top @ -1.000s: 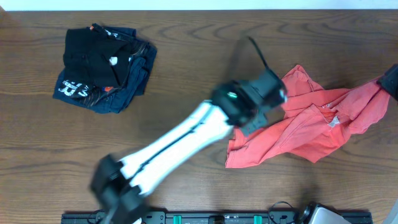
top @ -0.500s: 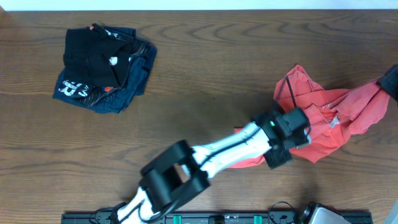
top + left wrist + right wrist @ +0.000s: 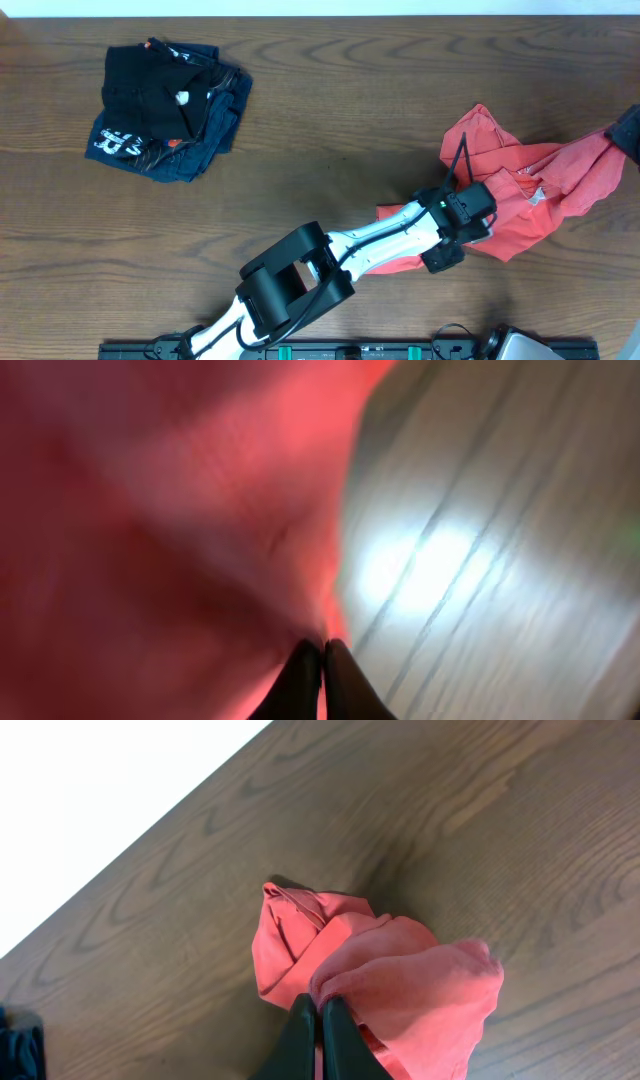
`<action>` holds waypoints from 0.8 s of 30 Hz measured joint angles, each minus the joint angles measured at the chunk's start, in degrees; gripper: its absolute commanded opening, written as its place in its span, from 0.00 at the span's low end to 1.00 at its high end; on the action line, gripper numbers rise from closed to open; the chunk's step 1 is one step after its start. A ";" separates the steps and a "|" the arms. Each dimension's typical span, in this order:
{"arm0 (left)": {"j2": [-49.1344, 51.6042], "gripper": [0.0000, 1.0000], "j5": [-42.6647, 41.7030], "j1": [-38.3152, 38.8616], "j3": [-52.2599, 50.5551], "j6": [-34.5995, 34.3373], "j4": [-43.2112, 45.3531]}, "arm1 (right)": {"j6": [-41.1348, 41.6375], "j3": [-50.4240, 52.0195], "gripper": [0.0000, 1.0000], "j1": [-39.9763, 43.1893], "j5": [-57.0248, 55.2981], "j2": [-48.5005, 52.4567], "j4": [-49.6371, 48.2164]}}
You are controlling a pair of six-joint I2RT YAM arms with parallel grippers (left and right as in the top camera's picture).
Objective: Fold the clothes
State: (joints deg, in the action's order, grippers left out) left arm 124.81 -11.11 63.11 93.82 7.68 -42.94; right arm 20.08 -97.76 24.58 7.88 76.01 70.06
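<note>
T-shirt (image 3: 520, 215) sits crumpled on the desk (image 3: 330, 140); left jaws are empty and right jaws clamp its cloth. Spreading stage, I'd say: next they must pull it flat.

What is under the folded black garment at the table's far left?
A folded navy garment with white lettering lies under the black garment, showing along its lower and right edges. Its middle, and anything else beneath, is covered.

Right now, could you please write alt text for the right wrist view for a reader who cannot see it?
The shut right gripper pinches a bunched coral-red cotton T-shirt over a brown wooden table. A white area lies beyond the table's edge, upper left.
</note>
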 measured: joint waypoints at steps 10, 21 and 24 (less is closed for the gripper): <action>-17.31 0.21 6.08 -5.62 2.10 0.15 -7.30 | 0.00 0.00 0.01 0.00 -0.04 0.00 -0.07; -6.62 0.62 -3.04 1.38 0.59 -1.70 7.91 | 0.00 0.00 0.01 0.00 -0.02 0.00 1.16; -1.86 0.62 -2.93 2.25 -0.72 -1.70 8.48 | -0.02 0.00 0.01 0.00 -0.02 0.00 1.36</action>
State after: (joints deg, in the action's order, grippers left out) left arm 122.96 -14.04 65.36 93.10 5.98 -34.46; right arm 20.05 -97.76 24.58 7.86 76.01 71.42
